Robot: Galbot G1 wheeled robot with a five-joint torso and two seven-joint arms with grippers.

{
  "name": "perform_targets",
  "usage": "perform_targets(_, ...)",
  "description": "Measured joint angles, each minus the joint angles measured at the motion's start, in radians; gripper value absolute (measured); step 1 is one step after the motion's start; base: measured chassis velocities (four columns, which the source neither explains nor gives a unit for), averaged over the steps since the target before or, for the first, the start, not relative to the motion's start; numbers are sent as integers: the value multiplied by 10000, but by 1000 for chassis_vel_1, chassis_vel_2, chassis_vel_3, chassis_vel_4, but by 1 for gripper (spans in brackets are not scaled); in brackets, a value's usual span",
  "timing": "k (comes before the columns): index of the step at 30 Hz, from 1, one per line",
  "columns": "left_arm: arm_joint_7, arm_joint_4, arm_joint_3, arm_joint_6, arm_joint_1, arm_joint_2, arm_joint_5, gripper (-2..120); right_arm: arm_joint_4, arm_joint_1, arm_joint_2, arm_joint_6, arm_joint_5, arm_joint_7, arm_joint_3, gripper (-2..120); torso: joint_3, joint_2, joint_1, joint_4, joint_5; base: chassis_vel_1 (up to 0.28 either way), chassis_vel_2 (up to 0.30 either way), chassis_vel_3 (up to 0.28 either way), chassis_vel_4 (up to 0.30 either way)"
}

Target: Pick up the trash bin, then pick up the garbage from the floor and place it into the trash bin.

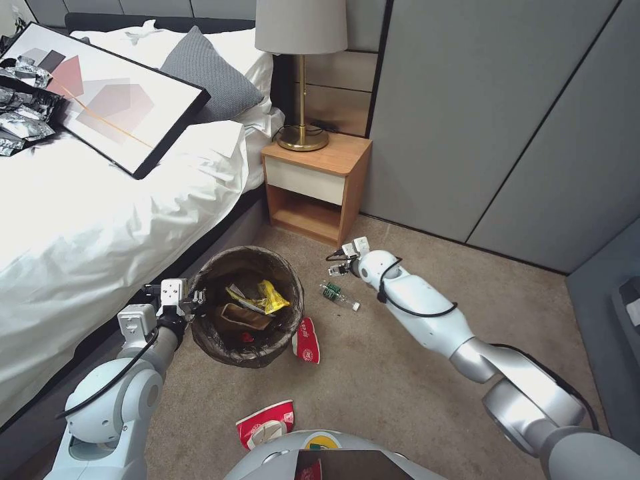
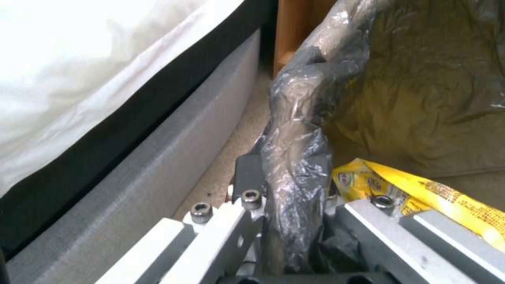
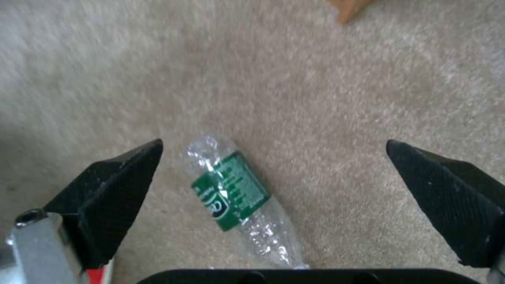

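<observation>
The trash bin (image 1: 248, 253), a round pail lined with a dark crinkly bag, hangs beside the bed. My left gripper (image 1: 195, 300) is shut on its rim; the left wrist view shows the bag-wrapped rim (image 2: 294, 157) pinched between the jaws. Inside the bin lie a yellow wrapper (image 1: 273, 297) (image 2: 421, 193) and a tan paper bag (image 1: 240, 317). A small clear bottle with a green label (image 1: 339, 295) (image 3: 234, 193) lies on the carpet. My right gripper (image 1: 337, 265) (image 3: 274, 144) hovers open above it, fingers on either side.
Two crushed red-and-white paper bowls lie on the carpet, one by the bin (image 1: 307, 340), one near my base (image 1: 265, 421). A wooden nightstand (image 1: 317, 187) with a lamp stands just beyond the bottle. Grey wardrobe doors (image 1: 500, 113) close the right side. The bed (image 1: 100, 220) holds a framed picture.
</observation>
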Motion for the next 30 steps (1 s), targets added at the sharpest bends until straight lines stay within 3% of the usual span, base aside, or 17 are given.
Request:
perform_targets(4,18,2,-16,14,0,-36,38,0,-680,304,536,16,-325,-131,-352,100,0,0,0,2,-2,0,0,0,0)
perform_targets(7,94,2,-55,17,22,-124,114,0,-2241,612,1713,33,-1387,-534,-588,100,0,0,0,6,-3,0,0,0,0)
perform_targets(13,140,98,-36,17,7,-204,179,0,-3301,503,2065,44,-2857,-1018,-611,100,0,0,0,-2,-1,0,0,0,0)
perform_targets(30,251,183,15,6,-38,-243,203,0,-4375,266,2530,64,-3899,-1212,-671,100,-1,1,0,0,1,0,0,0,0)
